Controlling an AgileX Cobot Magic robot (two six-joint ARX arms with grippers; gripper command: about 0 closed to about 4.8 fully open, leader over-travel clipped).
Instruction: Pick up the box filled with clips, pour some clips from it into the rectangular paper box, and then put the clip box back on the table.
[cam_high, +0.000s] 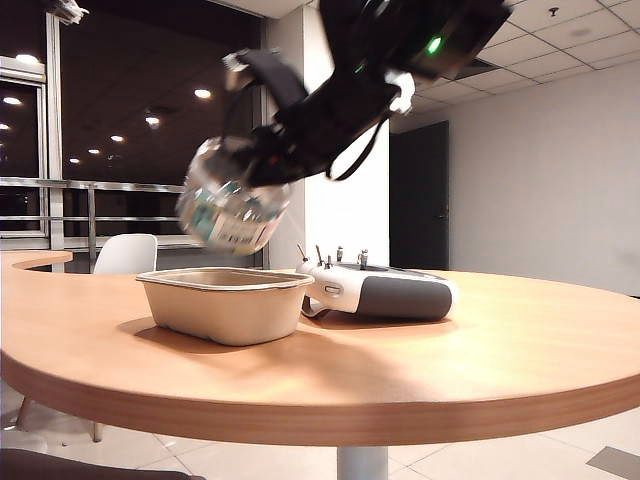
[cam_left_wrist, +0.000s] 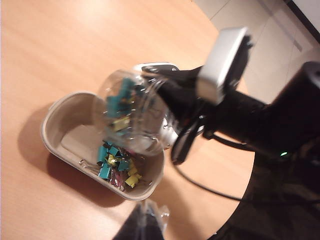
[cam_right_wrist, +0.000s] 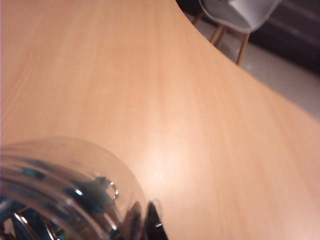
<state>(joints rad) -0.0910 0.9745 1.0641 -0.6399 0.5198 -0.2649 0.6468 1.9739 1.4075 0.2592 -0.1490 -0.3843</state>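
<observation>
The box filled with clips (cam_high: 233, 200), a clear round jar with a white label, hangs tilted above the rectangular paper box (cam_high: 225, 305). My right gripper (cam_high: 264, 158) is shut on the jar's rim, reaching in from the upper right. In the left wrist view the jar (cam_left_wrist: 132, 117) holds teal and yellow clips (cam_left_wrist: 120, 100), and more clips (cam_left_wrist: 117, 167) lie in the beige tray (cam_left_wrist: 49, 127). The right wrist view shows the jar (cam_right_wrist: 55, 195) against the right gripper (cam_right_wrist: 145, 221). My left gripper (cam_left_wrist: 145, 220) is shut and empty, off to one side of the tray.
A white-and-grey controller (cam_high: 390, 292) with sticks lies on the table (cam_high: 480, 350) just right of the tray. A white chair (cam_high: 125, 253) stands beyond the table's far left edge. The right arm's black body spans the upper middle.
</observation>
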